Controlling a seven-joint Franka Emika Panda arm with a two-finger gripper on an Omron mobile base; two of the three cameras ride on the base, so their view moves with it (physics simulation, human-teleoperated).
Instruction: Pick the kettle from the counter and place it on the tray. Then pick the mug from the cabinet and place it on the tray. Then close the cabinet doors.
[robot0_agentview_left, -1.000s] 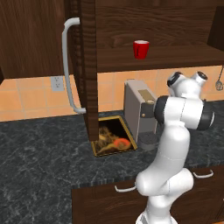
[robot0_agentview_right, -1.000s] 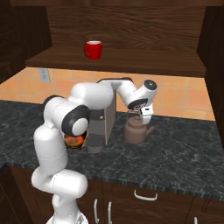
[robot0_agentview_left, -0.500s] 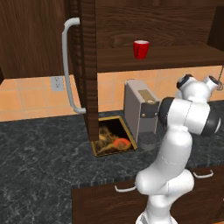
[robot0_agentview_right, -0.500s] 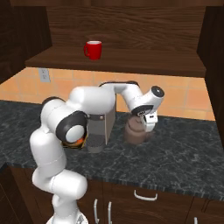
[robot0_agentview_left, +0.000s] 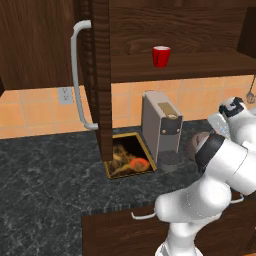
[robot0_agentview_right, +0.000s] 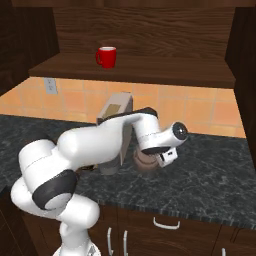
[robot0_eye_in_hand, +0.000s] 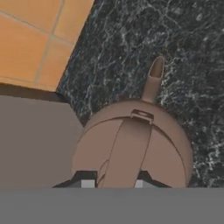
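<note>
The grey-brown kettle (robot0_eye_in_hand: 144, 144) stands on the dark marbled counter (robot0_eye_in_hand: 183, 52), its spout pointing away from the hand. My gripper (robot0_eye_in_hand: 113, 183) is down over it, the fingertips (robot0_eye_in_hand: 87, 183) pressed against either side of the arched handle, shut on it. In the right base view the kettle (robot0_agentview_right: 144, 162) sits just right of the coffee machine, its top covered by my hand. The red mug (robot0_agentview_left: 161, 56) (robot0_agentview_right: 106, 56) stands on the shelf of the open cabinet (robot0_agentview_left: 200, 62). The yellow-rimmed tray (robot0_agentview_left: 127, 159) lies on the counter, partly behind the open cabinet door (robot0_agentview_left: 97, 75).
A tall grey coffee machine (robot0_agentview_left: 161, 127) (robot0_agentview_right: 116, 114) stands between tray and kettle, close to the kettle's left side. The open door's bar handle (robot0_agentview_left: 76, 75) juts over the counter. An orange tiled wall (robot0_eye_in_hand: 35, 39) runs behind. Drawers (robot0_agentview_right: 165, 222) sit below the counter edge.
My hand has dropped onto the kettle, and the fingers have closed from wide open onto its handle. The mug and tray stay where they were, but the kettle has shifted to the front left.
</note>
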